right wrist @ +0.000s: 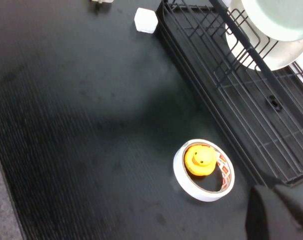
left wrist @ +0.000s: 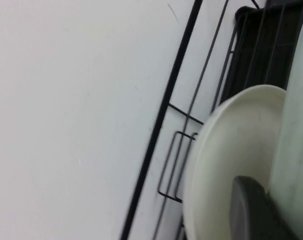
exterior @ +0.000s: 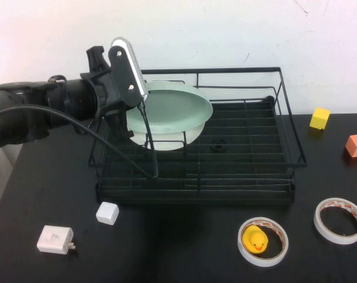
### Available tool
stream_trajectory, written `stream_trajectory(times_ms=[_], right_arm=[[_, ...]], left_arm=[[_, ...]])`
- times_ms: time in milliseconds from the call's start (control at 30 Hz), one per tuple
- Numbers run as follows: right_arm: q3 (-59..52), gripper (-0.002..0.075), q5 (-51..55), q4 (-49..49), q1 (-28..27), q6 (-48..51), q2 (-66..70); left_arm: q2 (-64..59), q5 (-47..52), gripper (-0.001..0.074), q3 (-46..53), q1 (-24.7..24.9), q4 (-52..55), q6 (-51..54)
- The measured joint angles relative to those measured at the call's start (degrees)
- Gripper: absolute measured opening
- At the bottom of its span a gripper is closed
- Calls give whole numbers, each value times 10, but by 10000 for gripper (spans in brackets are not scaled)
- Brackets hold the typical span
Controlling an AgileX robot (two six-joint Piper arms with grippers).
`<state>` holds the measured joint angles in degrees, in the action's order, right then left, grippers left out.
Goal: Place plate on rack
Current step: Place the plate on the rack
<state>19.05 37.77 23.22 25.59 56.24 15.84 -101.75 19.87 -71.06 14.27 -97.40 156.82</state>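
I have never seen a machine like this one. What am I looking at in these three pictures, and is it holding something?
This is a robot with two arms. One picture looks down at the table from above; the other two come from cameras on each wrist. The left gripper, at the rack's left end, is shut on the pale green plate and holds it over the black wire rack, above a cream-white plate lying inside. The right gripper shows only as a dark tip in its own camera, above the table in front of the rack. On the black table lie a yellow duck inside a tape roll, a second tape roll, two coloured blocks and two small white things.
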Motion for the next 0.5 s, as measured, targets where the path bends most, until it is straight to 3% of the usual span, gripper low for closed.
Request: stream_trajectory(times_ms=[500], right_arm=[[0,0,0,-1,0,0,0]], left_arm=[[-40,-3,84,-32,0,-3,17]])
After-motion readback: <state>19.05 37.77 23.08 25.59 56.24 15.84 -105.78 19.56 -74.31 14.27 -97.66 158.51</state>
